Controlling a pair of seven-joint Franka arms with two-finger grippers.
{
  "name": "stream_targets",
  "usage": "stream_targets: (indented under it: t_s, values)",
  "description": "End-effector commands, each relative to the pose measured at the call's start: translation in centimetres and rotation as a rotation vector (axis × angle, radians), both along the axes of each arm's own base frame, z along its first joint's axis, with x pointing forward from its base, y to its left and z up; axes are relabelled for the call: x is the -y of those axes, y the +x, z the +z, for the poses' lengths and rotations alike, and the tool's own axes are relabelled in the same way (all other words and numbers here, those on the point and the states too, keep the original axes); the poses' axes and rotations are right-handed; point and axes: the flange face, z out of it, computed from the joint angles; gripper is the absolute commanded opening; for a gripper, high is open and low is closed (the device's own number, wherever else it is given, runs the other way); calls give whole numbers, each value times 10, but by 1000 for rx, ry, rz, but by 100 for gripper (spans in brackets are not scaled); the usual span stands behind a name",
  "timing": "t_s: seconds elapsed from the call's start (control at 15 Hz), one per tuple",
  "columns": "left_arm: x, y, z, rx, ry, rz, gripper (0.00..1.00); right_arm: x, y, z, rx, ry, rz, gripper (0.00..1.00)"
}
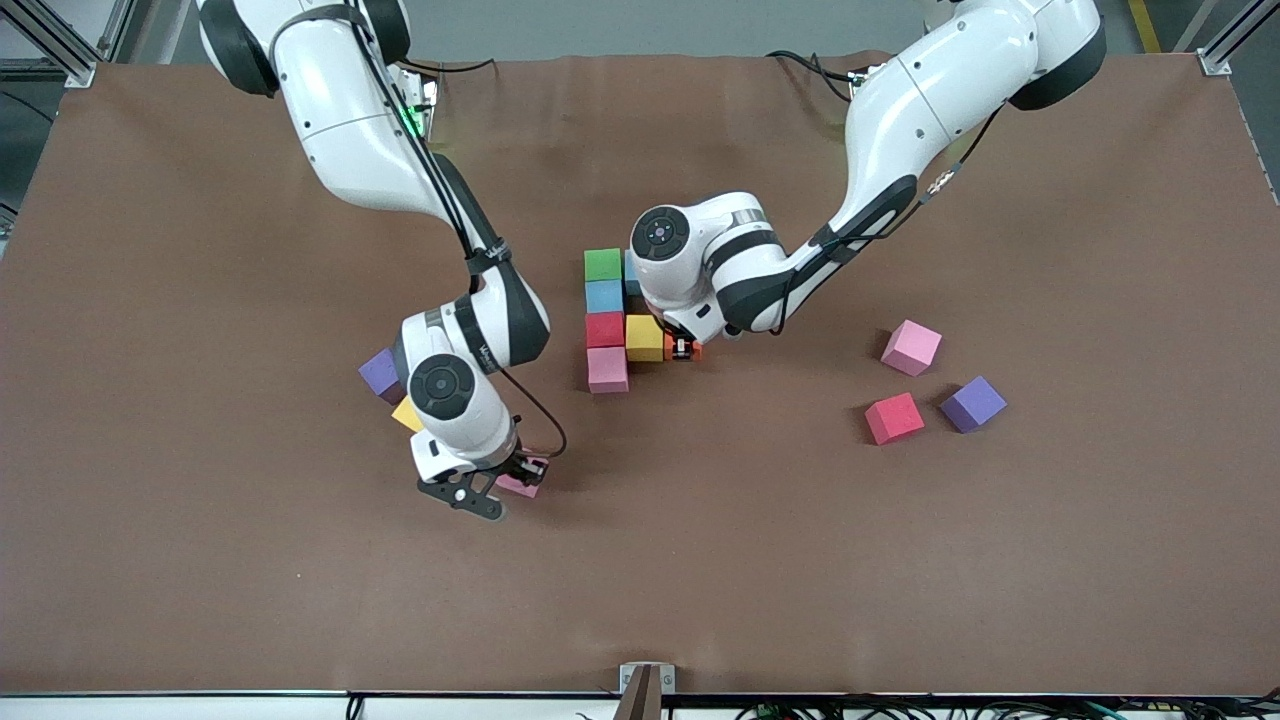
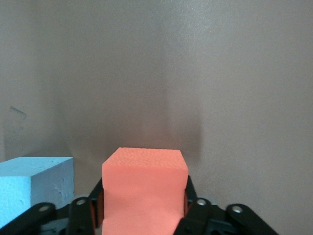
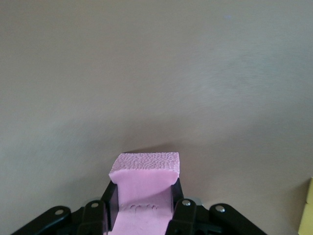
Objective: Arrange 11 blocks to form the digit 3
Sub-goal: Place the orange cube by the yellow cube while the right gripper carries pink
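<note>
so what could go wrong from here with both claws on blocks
1. The left claw is at the orange block, pressed beside the yellow block; pulling away could drag it and nudge the stacked column.
2. The right claw pinches the pink block near one edge, so the soft foam may twist or slip when lifted.

I see a column of four blocks (image 1: 604, 318) mid-table, two more blocks (image 1: 645, 338) touching it toward the left arm's end, three loose blocks (image 1: 925, 385) well apart toward that same end, two blocks (image 1: 390, 390) toward the right arm's end.
</note>
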Motion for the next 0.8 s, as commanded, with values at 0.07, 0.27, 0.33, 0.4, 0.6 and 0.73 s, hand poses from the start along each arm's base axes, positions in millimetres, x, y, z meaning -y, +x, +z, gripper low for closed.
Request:
stream_targets:
  t_s: [0.07,0.27,0.33,0.4,0.6,0.73]
  values:
    - [1,11,8,35,-5,133,100,-24,-12,-1,-4,0,88,4]
    - [-2,12,24,49,0,91,100,-48,-23,3,4,3,131,4]
    - [0,9,33,36,-3,72,100,-55,-24,8,8,6,147,4]
    - [-5,9,40,1,-9,54,100,-60,-26,11,7,13,156,4]
    - [-17,12,71,-79,-32,-27,100,-82,-35,17,-16,45,185,4]
    - [-30,21,86,-97,-28,-36,100,-92,-42,17,-22,45,200,4]
